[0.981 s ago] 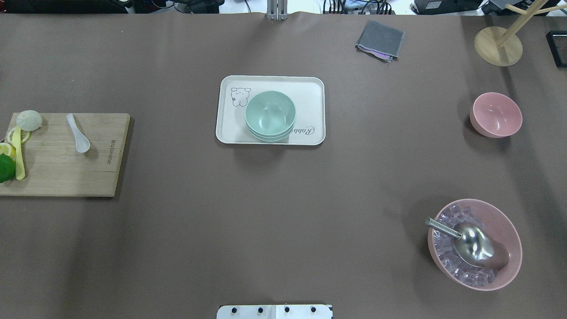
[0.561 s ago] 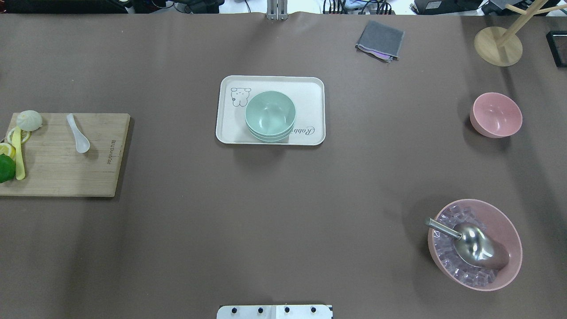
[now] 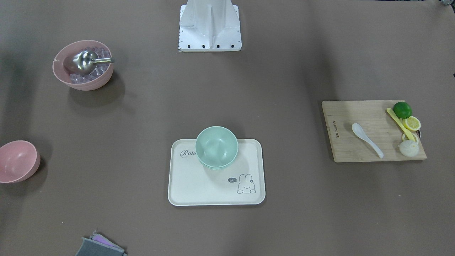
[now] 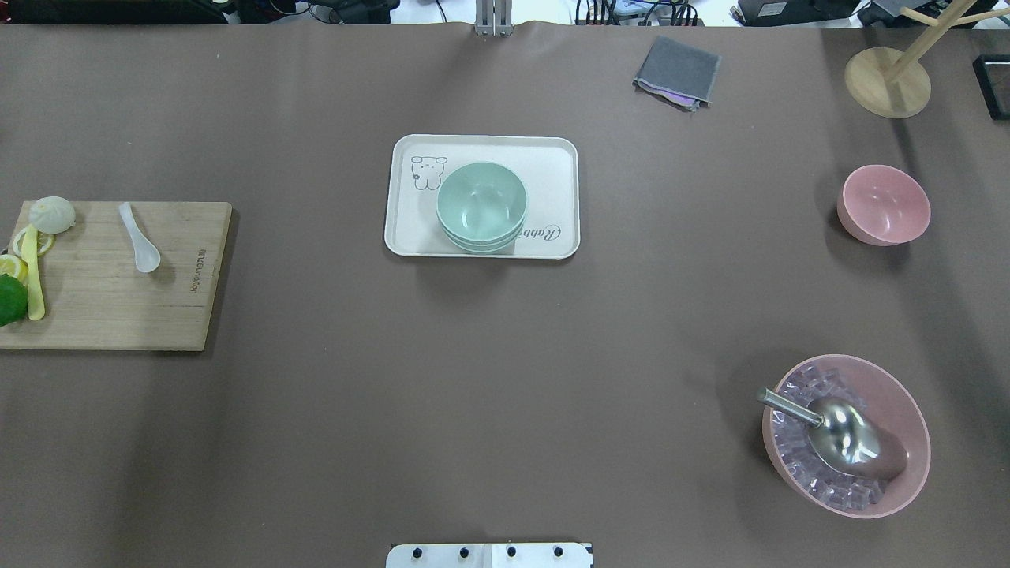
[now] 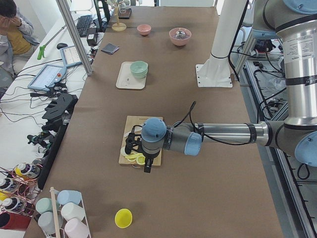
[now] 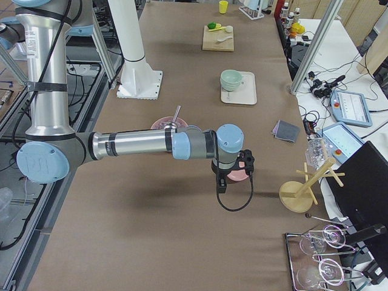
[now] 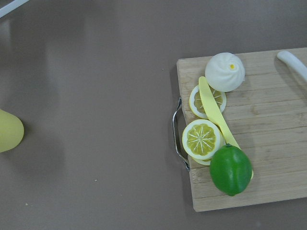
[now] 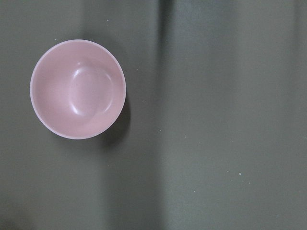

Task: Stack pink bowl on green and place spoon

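A small pink bowl (image 4: pixel 885 203) stands empty at the table's far right; it also shows in the right wrist view (image 8: pixel 77 89). Stacked green bowls (image 4: pixel 481 203) sit on a white tray (image 4: pixel 552 158) in the middle. A white spoon (image 4: pixel 139 238) lies on a wooden cutting board (image 4: pixel 110 308) at the left. My left gripper (image 5: pixel 132 145) hovers over the board's outer end. My right gripper (image 6: pixel 242 165) hovers over the pink bowl. Both grippers show only in the side views, so I cannot tell if they are open or shut.
A large pink bowl (image 4: pixel 907 386) with ice cubes and a metal scoop stands near right. A lime (image 7: pixel 230 170), lemon slices, a yellow knife and a bun lie on the board. A grey cloth (image 4: pixel 678 71) and a wooden stand (image 4: pixel 888 81) are at the far edge. A yellow cup (image 7: pixel 7 130) lies left of the board.
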Robot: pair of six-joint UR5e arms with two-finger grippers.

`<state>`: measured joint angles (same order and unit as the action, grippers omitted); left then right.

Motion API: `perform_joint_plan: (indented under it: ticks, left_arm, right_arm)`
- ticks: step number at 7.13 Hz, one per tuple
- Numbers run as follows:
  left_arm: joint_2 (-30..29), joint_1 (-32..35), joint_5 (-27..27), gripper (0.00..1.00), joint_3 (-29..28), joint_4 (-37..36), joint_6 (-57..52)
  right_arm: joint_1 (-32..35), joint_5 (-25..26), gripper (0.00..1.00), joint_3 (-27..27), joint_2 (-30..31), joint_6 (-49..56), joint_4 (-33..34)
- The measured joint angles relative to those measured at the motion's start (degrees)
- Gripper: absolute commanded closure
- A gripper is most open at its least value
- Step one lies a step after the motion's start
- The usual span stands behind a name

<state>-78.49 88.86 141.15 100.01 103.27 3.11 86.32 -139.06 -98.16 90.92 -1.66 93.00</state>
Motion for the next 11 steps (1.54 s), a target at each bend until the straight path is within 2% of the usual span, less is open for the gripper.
perform_joint_plan:
  ticks: [3,5,6,7,9,10,11]
  left_arm:
    - [0.0,-0.2,0.7,0.02,0.3,0.2,2.0]
    - [-1.4,-2.0,0.7,0.02,0.7,0.2,9.4]
    - [-2.6,-3.3,0.6,0.02,0.8,0.2,13.2]
    - [-3.8,-4.8,0.4,0.02,1.2,0.2,16.3]
    - [-5.5,-8.3,-1.1,0.02,2.5,0.2,23.0]
    - [-6.0,-9.1,-1.5,0.02,2.8,0.2,24.5]
    - [-6.3,-9.4,-1.6,0.02,3.0,0.2,25.0]
  right_arm:
    - [-1.5,0.2,0.0,-0.4,-0.1,-0.2,-0.1]
    - [-2.8,1.2,0.02,0.2,-1.4,-2.0,-0.1]
    - [-4.1,2.6,0.04,1.8,-3.6,-5.7,-0.1]
    - [-5.4,4.0,0.08,5.8,-6.6,-9.2,-2.1]
    - [-9.6,5.4,0.09,17.9,-11.2,-20.5,-17.4]
    - [-11.9,5.9,0.1,21.3,-12.1,-25.7,-23.3]
    - [-13.5,6.1,0.11,23.0,-12.5,-28.0,-25.8]
